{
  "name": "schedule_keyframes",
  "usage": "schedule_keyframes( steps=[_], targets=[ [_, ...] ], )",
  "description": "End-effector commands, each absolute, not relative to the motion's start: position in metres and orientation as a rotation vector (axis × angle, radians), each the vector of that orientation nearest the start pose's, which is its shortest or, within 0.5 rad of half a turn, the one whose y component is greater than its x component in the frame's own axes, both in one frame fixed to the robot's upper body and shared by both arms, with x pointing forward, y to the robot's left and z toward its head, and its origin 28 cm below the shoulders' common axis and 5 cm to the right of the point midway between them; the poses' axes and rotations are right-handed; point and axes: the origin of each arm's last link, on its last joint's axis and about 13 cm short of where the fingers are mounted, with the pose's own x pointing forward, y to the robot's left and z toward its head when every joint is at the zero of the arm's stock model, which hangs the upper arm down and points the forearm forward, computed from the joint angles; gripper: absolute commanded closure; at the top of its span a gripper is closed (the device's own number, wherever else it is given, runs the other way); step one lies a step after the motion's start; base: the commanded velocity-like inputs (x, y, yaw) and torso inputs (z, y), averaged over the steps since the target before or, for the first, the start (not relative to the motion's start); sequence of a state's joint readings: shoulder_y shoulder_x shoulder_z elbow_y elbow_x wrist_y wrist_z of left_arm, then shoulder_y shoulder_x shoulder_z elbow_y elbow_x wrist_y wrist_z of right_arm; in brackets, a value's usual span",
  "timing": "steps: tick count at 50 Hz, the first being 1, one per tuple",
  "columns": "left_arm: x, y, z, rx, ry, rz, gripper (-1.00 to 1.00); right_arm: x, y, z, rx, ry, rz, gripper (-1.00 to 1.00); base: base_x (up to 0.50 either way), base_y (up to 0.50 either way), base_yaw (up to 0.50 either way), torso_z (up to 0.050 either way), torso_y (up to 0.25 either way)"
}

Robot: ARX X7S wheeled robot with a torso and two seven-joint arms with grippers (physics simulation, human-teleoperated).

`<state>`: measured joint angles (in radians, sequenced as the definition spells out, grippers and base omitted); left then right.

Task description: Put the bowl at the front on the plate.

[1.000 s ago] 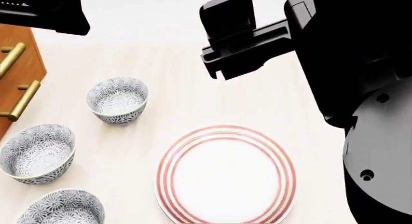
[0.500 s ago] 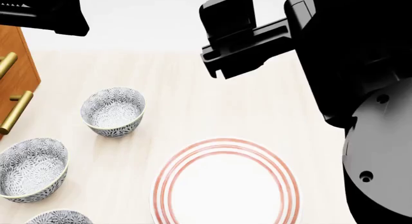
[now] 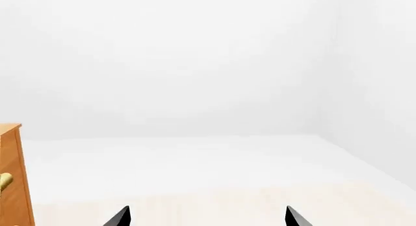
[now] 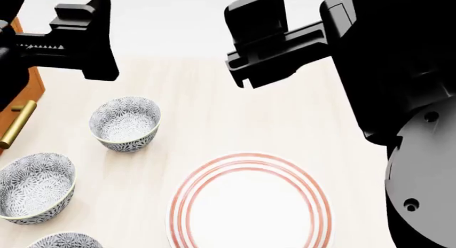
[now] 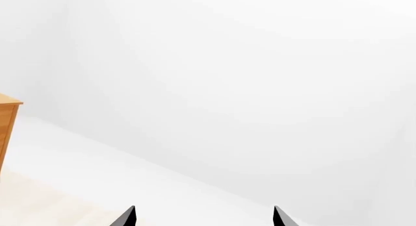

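Since half a second ago the left gripper (image 4: 78, 42) has swung into the head view, now hanging above the tabletop (image 4: 213, 103) up and to the left of the plate; bowls and plate haven't budged.

Which bowl counts as "at the front" is hard to say. One bowl (image 4: 64, 241) is nearly cut off at the bottom edge of the head view, down-left of the plate (image 4: 249, 205); a second bowl (image 4: 34, 186) sits left of the plate, and a third bowl (image 4: 125, 123) stands up-left of the plate, closest to it. All three rest upright on the tabletop, apart from each other and from the plate, and nothing's holding them.

Left gripper's tips show spread apart in its wrist view (image 3: 206, 217), pinching nothing. Right gripper (image 4: 260, 42) hovers above the plate's far side; its tips (image 5: 203, 217) are spread too, empty.

A wooden drawer unit (image 4: 21, 98) with a brass handle (image 4: 16, 123) stands far left of the plate.
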<state>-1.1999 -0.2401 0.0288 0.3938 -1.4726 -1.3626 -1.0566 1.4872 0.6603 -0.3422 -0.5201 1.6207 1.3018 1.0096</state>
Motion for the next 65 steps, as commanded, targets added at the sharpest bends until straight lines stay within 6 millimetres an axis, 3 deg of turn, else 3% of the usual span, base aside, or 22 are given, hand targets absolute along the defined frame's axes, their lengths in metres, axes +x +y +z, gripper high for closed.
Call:
schedule_keyframes(
  steps=[1,51,65],
  targets=[
    [0.246,0.181,0.315,-0.082,0.023,-0.208,-1.00,0.207,-0.116,0.359,-0.340,-0.266,0.118,-1.00,0.00,0.00,0.00,0.000,0.000],
    [0.255,0.181,0.224,-0.028,0.299,-0.180,-1.00,0.206,-0.117,0.357,-0.335,-0.279,0.128,-1.00,0.00,0.00,0.00,0.000,0.000],
    [0.252,0.183,0.206,-0.002,0.353,-0.171,-1.00,0.205,-0.116,0.356,-0.339,-0.279,0.126,-1.00,0.00,0.00,0.00,0.000,0.000]
  ],
)
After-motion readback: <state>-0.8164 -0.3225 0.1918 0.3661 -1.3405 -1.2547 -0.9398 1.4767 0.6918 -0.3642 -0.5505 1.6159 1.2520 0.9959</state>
